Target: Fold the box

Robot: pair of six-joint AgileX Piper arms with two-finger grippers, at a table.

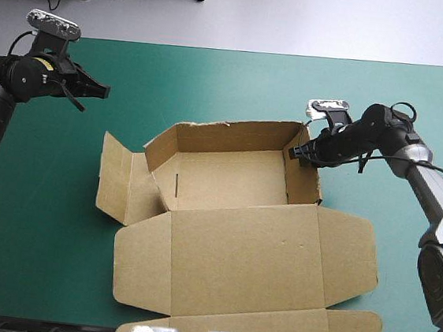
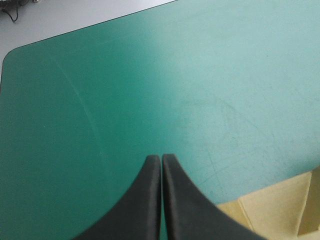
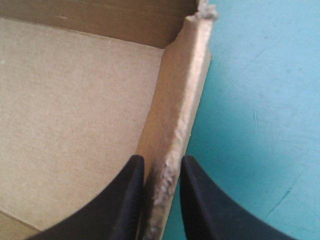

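The brown box (image 1: 232, 215) is seen near the middle of the surface, on the teal-green cover (image 1: 41, 218), as an open tray with its lid (image 1: 244, 252) laid flat toward the near edge. The tray floor (image 1: 232, 179) is bounded by a raised far wall (image 1: 232, 135), a right-hand wall (image 1: 304, 171) and a left-hand panel (image 1: 159, 155) that stands at an angle. A side flap (image 1: 117, 179) sticks up at an angle to the left of the tray. Rounded side tabs are carried at both ends of the lid, and a further flap (image 1: 268, 329) extends from it to the near edge of the surface. A short dark slit (image 1: 176, 183) is cut in the tray floor near its left end. The right jaws are almost closed on the right-hand wall (image 3: 175, 125), one black finger inside the tray and one outside over the cover (image 3: 260, 100). The top edge of that wall is seen frayed and crushed where it is gripped, and the inside of the box (image 3: 65, 115) is shown as plain brown board. The left jaws are pressed together with nothing between them, held over bare cover (image 2: 175, 75) toward the far left corner of the surface, well apart from the box, of which only a corner (image 2: 280, 210) is caught in the left wrist view.
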